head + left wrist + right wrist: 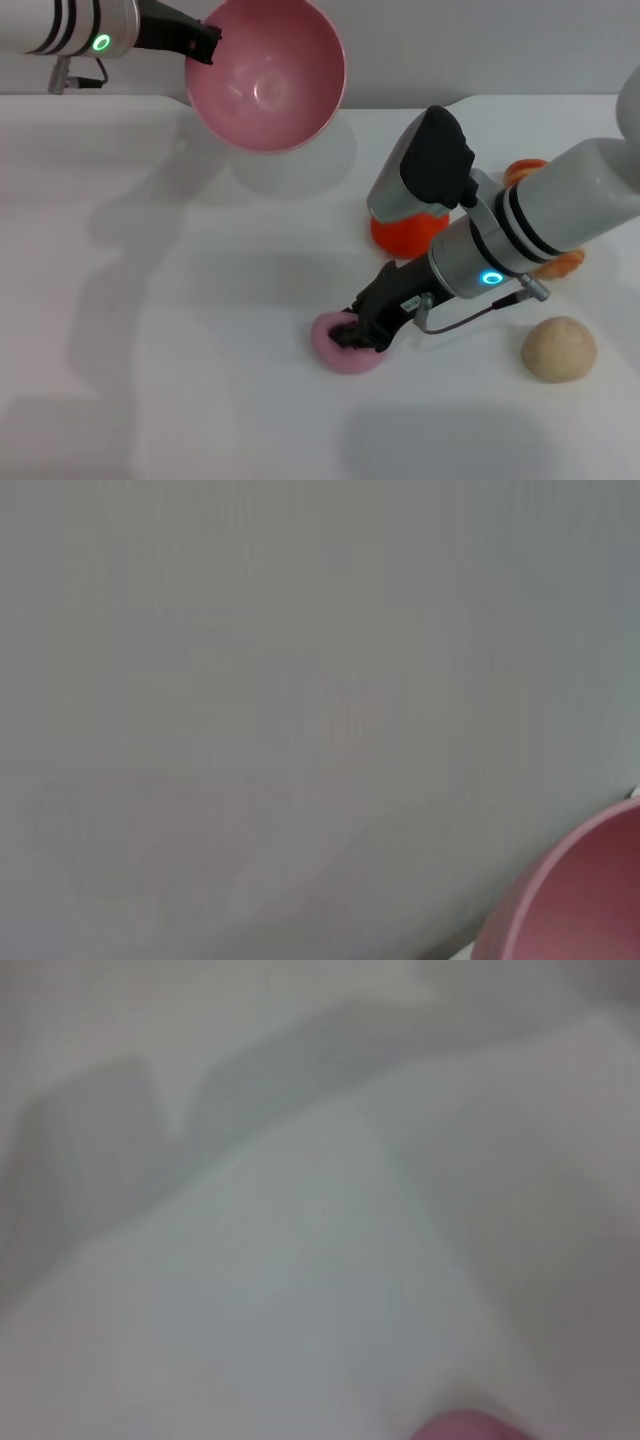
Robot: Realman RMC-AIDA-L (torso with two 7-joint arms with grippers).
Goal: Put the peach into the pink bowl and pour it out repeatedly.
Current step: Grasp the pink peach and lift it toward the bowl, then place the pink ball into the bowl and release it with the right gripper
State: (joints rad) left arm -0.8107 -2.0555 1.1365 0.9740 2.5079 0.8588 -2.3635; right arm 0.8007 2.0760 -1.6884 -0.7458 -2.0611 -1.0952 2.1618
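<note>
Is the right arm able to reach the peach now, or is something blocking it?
Probably yes. The right gripper is already down at the peach on the table, with nothing between them. The left gripper holds the pink bowl raised, well away.

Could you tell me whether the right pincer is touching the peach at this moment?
Touching. In the head view the right pincer presses down onto the peach on the table, its dark fingers overlapping the fruit's top with no gap visible.
</note>
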